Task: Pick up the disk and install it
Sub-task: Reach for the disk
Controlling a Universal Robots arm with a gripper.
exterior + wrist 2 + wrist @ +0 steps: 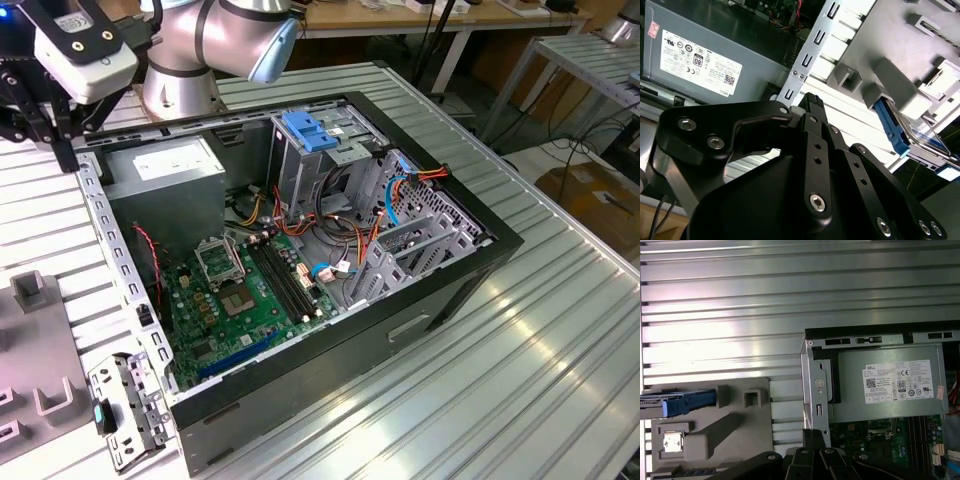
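The gripper [812,101] looks pressed together and pinches nothing. In both wrist views it hangs over the metal edge of the open computer case [300,390], just beside the grey power supply [880,385] with its white sticker. The disk [677,402] is apart from the gripper and not touched by it: it sits in a grey holder [730,430] on the ribbed metal table [740,300], outside the case, with its blue side rail showing. Deeper inside the case stand the green motherboard [240,290] and a metal drive cage with a blue latch [312,135].
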